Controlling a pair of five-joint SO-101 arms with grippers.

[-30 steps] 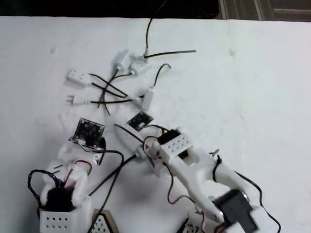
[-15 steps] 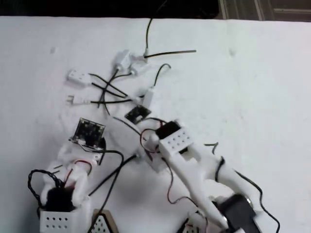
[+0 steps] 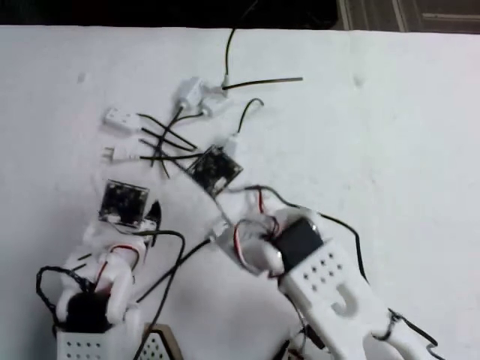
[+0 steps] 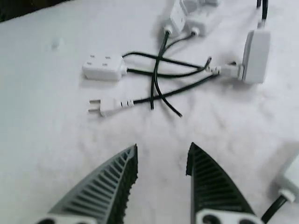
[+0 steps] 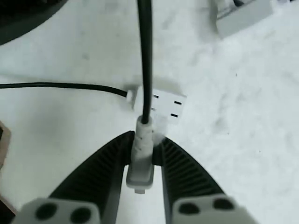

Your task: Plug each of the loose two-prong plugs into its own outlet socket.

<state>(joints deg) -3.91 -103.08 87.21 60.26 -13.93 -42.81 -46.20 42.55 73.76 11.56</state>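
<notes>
**Left jaws released, right jaws clenched on a plug**

Over the white counter [image 3: 390, 135], the left jaws stand released, spread apart with nothing between them. Ahead of them on the counter lies a loose two-prong plug [image 4: 100, 107] on a black cord, and just beyond it a small white socket [image 4: 103, 68]. Farther right, the right jaws are clenched on a white plug [image 5: 141, 161], whose black cord runs out past the tips. A socket block [image 5: 161, 102] lies near, just beyond.

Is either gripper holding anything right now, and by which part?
The right gripper is shut on a white plastic plug with a black cord, pinched across the sides of its body. The left gripper is open and holds nothing.
</notes>
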